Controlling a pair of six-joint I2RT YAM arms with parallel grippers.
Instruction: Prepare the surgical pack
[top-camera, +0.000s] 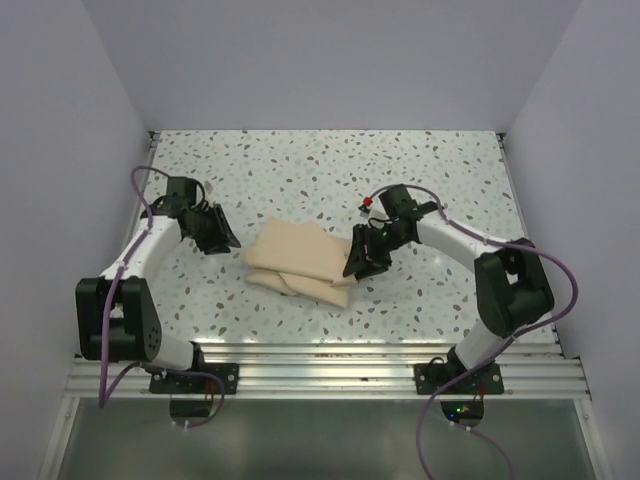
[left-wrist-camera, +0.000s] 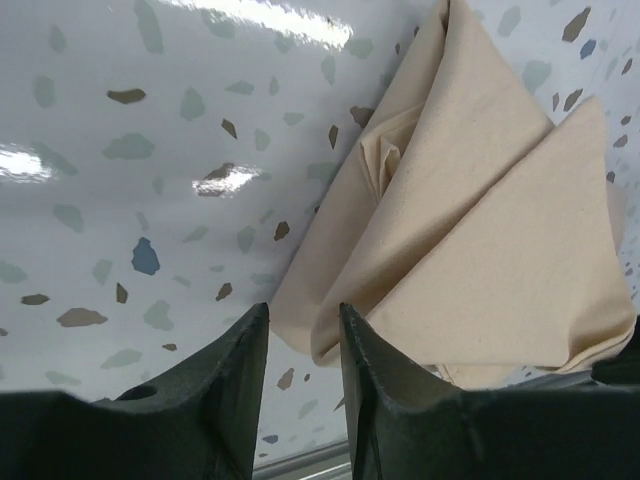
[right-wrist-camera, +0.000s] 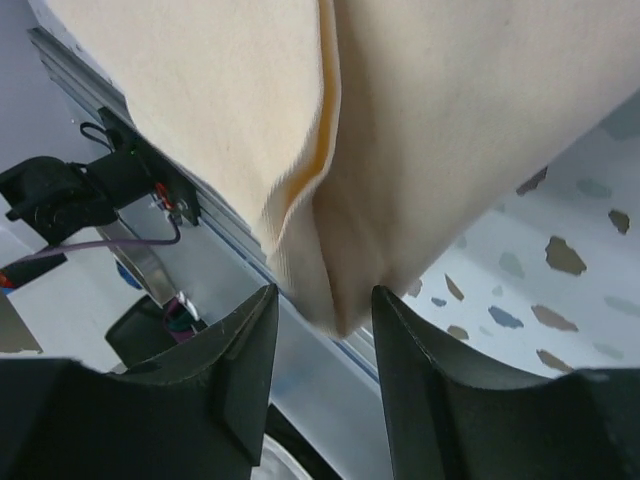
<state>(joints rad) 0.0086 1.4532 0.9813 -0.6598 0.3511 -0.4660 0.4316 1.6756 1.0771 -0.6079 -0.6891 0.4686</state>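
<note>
At the middle of the table, the folded fabric sheet lies loose. My left gripper stands part-open and empty just beside it. My right gripper, jaws parted, hovers above a corner. A careless pull-back could snag that corner and undo the folds.

The table has a glossy white top with small grey, green and brown speckles, and at 6 o'clock it ends at a ribbed metal rail. A tan-beige fabric sheet lies on the top near the middle, a little toward 7 o'clock. It is folded into several overlapping layers, with loose edges showing toward 5 o'clock.
</note>
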